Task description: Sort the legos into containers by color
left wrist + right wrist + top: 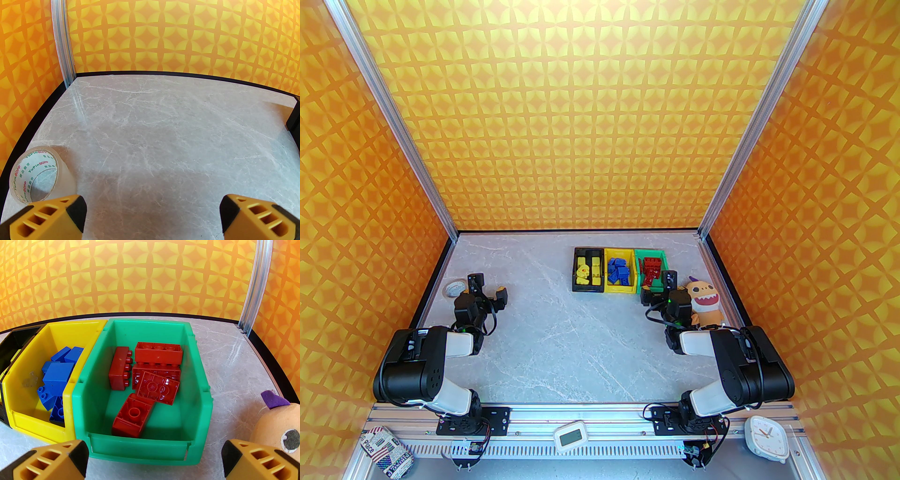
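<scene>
Along the far bench (543, 328) edge you have all visible legos (618, 272) sorted into bins (620, 290), left gripper (152, 206) and right gripper (153, 448) gaping empty.

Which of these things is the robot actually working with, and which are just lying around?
Part of the job:
- red bricks in the green bin
- blue bricks in the yellow bin
- yellow bricks in the black bin

Just lying about:
- tape roll
- plush monster
- white clock
- small white display
- printed can

Black-and-white arms (417, 370), yellow jaws, black cables (492, 322)
</scene>
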Robot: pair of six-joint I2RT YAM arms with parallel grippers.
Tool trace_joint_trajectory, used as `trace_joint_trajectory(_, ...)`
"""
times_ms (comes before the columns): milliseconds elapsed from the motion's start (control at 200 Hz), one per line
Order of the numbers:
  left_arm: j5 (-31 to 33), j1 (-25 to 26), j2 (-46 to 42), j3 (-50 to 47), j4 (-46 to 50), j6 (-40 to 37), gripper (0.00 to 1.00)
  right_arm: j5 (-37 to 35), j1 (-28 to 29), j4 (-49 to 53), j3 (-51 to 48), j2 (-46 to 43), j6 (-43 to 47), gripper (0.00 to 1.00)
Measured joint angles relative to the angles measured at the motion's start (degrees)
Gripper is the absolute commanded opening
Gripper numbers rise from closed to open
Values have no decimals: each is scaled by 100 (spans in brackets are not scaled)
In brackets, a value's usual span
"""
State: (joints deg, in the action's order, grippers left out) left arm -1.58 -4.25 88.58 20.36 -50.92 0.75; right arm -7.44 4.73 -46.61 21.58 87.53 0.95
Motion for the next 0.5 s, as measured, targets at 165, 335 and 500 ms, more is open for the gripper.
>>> trace_joint_trajectory(165, 0, 0, 0, 0, 0, 0, 99, 0, 0, -2, 0, 0, 0, 99)
trace_joint_trajectory(335, 0, 0, 0, 0, 0, 0, 99, 0, 0, -2, 0, 0, 0, 99)
trace_joint_trajectory(500, 0, 0, 0, 0, 0, 0, 99, 50, 0, -2, 0, 0, 0, 98)
